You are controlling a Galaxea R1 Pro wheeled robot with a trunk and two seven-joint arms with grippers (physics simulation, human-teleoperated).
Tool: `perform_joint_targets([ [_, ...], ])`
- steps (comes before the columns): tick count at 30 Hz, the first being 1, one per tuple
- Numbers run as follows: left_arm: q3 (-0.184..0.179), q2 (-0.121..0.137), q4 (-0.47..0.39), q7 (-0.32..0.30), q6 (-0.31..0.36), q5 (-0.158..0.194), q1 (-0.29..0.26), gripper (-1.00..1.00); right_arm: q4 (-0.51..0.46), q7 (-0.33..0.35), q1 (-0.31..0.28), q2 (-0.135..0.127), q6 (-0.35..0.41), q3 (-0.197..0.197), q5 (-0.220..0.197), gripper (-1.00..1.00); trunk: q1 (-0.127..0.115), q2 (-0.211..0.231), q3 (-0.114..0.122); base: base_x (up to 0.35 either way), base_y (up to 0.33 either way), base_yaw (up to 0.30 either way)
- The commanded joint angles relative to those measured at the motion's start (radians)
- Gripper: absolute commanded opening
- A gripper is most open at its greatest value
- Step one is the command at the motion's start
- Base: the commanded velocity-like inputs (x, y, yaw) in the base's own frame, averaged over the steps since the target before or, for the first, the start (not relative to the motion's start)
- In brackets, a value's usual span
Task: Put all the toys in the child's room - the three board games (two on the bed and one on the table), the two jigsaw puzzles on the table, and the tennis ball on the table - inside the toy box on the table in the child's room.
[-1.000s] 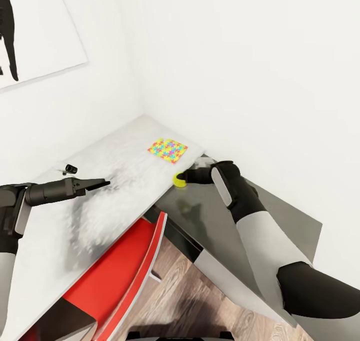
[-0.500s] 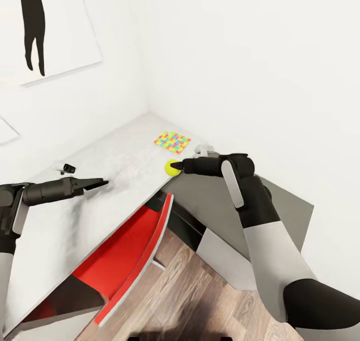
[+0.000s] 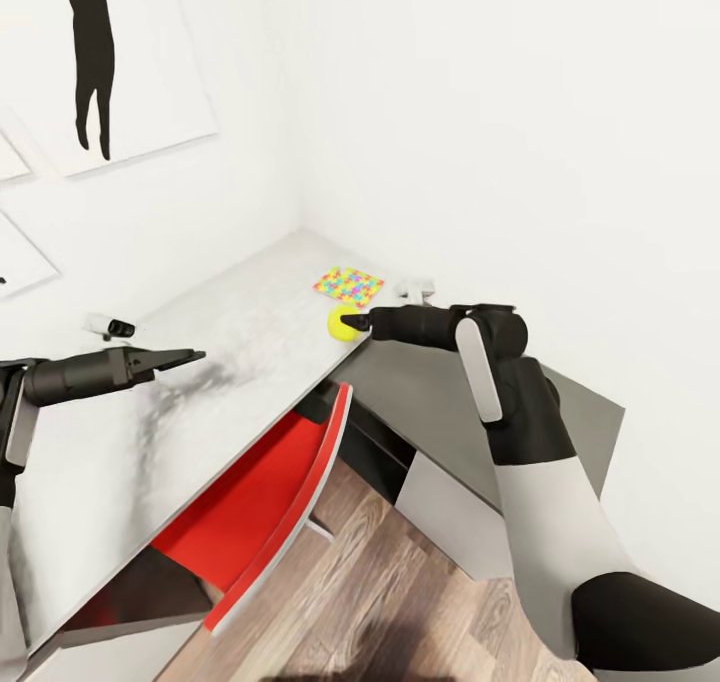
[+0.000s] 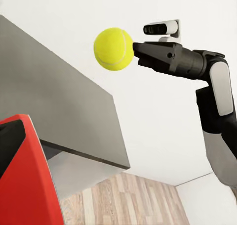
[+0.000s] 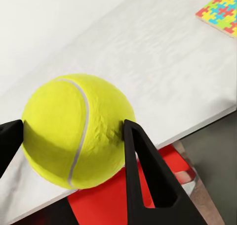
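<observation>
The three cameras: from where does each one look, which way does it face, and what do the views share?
Head view: from the robot's head, forward and down over the white table; both arms show, the right gripper holding the tennis ball.
Left wrist view: near the left gripper, facing across to the right arm and the tennis ball.
Right wrist view: along the right fingers, which are closed on the ball, the jigsaw puzzle beyond.
Shared: all three show the ball in the right gripper.

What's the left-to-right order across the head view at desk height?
Left hand → tennis ball → right hand shut on the ball → right arm's grey wrist panel. The jigsaw puzzle sits above the ball, so it's left out.
</observation>
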Motion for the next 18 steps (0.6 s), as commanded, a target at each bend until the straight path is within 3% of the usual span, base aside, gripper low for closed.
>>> perform_joint_targets([
  [1, 0.005, 0.003, -0.003, -0.004, 0.011, 0.0, -0.001, 1.0, -0.01, 0.003, 0.002, 0.0, 0.005, -0.001, 0.001, -1.0, 0.001, -0.002, 0.0, -0.002, 0.001, 0.0],
  [4, 0.028, 0.021, -0.026, -0.004, 0.011, 0.001, -0.001, 1.0, -0.051, 0.019, 0.016, 0.0, 0.005, -0.002, 0.001, -1.0, 0.001, -0.002, 0.005, 0.0, 0.0, 0.0],
  [14, 0.04, 0.032, -0.045, -0.004, 0.011, 0.002, -0.001, 1.0, -0.084, 0.076, 0.023, 0.001, 0.005, -0.028, 0.001, -1.0, 0.001, -0.002, 0.022, 0.0, 0.0, 0.0],
  [18, 0.04, 0.051, -0.046, -0.004, 0.011, 0.003, -0.001, 1.0, -0.09, 0.085, 0.024, 0.0, 0.005, -0.033, 0.001, -1.0, 0.001, -0.002, 0.028, 0.0, 0.0, 0.0],
])
